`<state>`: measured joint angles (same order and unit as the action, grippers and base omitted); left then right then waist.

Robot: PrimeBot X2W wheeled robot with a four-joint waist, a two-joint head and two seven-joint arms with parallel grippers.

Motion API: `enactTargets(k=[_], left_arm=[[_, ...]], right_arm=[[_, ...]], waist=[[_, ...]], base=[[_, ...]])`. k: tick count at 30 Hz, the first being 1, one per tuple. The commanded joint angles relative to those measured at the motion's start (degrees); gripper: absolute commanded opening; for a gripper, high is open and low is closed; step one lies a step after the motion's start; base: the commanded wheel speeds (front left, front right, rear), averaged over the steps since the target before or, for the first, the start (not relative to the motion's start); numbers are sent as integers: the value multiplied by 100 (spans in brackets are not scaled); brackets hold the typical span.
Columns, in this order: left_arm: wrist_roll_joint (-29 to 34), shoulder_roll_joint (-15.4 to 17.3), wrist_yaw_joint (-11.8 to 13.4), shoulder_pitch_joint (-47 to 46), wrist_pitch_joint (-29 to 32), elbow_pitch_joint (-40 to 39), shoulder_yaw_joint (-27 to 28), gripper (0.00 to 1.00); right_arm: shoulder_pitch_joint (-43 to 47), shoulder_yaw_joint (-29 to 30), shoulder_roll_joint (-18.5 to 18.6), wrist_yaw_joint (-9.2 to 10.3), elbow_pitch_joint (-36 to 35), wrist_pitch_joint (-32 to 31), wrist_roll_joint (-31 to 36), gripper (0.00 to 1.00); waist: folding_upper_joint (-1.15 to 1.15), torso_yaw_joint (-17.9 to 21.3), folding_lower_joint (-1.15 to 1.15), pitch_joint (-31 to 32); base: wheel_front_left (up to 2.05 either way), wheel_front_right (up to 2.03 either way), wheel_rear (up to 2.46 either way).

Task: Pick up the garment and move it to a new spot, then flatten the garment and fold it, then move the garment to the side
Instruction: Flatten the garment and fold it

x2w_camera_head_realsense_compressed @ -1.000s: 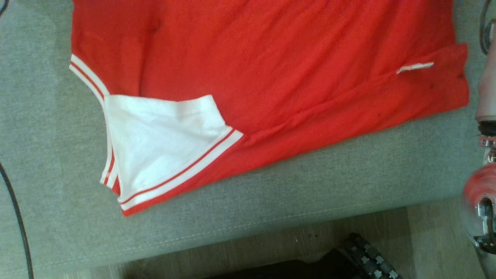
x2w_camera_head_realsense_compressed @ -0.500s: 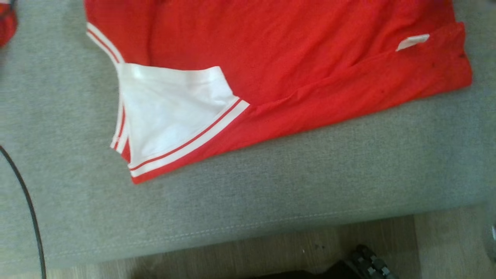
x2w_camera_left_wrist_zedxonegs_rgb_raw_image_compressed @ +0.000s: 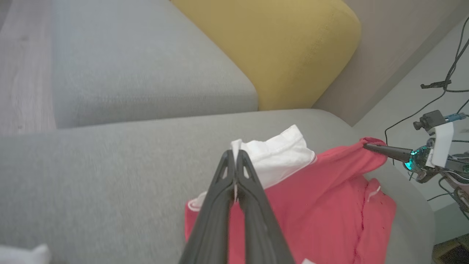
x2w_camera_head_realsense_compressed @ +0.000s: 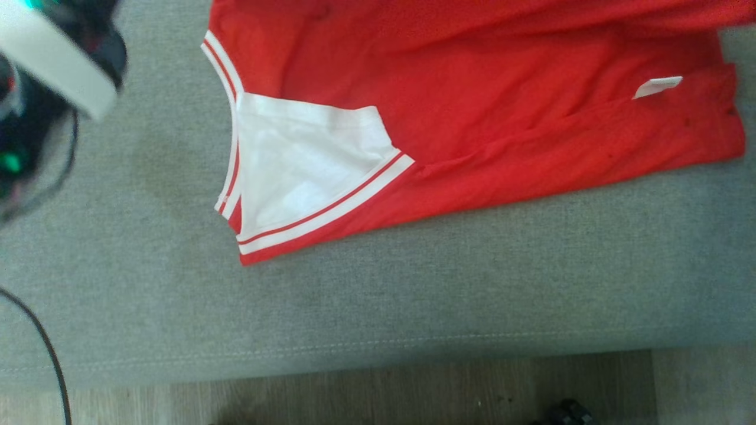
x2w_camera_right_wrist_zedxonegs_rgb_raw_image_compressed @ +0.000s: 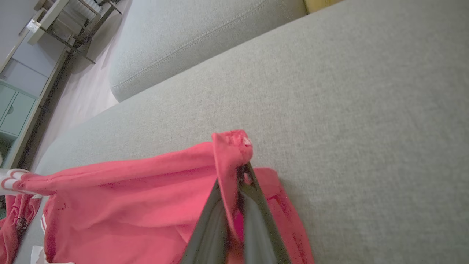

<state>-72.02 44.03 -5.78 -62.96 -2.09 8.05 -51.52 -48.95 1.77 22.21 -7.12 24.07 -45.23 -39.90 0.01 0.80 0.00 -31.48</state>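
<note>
Jersey (x2w_camera_head_realsense_compressed: pixel 502 112) is lying spread across the grey sofa seat (x2w_camera_head_realsense_compressed: pixel 413 295); left gripper (x2w_camera_left_wrist_zedxonegs_rgb_raw_image_compressed: pixel 235 153) is pinching its white-lined edge, right gripper (x2w_camera_right_wrist_zedxonegs_rgb_raw_image_compressed: pixel 240 170) is clamping a red corner, both jaws closed tight.

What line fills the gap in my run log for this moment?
left gripper: shut on red sleeveless jersey, white-lined edge | right gripper: shut on its red corner | near half: flat on grey fabric sofa seat

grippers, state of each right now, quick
Left gripper: shut on the garment, at its white-lined edge.
Right gripper: shut on the garment's red edge.
</note>
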Motion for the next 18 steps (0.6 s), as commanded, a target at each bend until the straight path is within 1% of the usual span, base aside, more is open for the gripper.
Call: enactTargets(k=[1,5,10,11,12,13,14,18], left_arm=[[-181,470,118,148,17,-461,318,0],[-492,841,388,810,-63,-1250,314,0],[-681,1220,687,1520,-267,-2012,248,0],[-681,1220,687,1520,-267,-2012,248,0],[-703,1277,740,1646,-304,-2135,222,0],[-717,1332,801,1770,-319,-2239,180,0],[-689,1397,914,1987,-345,-2399,69,0],[-566,1290,1086,2286,-412,-2430,-171,0]], right_arm=[[213,44,140,-36,-295,34,-99,0],[581,154,173,-36,-465,30,-207,0],[1008,337,248,-36,-710,-10,-328,0],[1008,337,248,-36,-710,-10,-328,0],[1085,369,260,-36,-756,-6,-337,0],[1165,388,261,-36,-801,-12,-344,0],[1328,380,252,-36,-895,-22,-317,0],[1598,302,185,-36,-1014,30,-205,0]], waist=[[-1,-47,0,14],[-1,-87,0,52],[-1,-102,0,132],[-1,-102,0,132],[-1,-105,0,146],[-1,-105,0,157],[-1,-103,0,173],[-1,-106,0,154]], base=[[0,0,0],[0,0,0],[0,0,0],[0,0,0],[0,0,0],[0,0,0],[0,0,0],[0,0,0]])
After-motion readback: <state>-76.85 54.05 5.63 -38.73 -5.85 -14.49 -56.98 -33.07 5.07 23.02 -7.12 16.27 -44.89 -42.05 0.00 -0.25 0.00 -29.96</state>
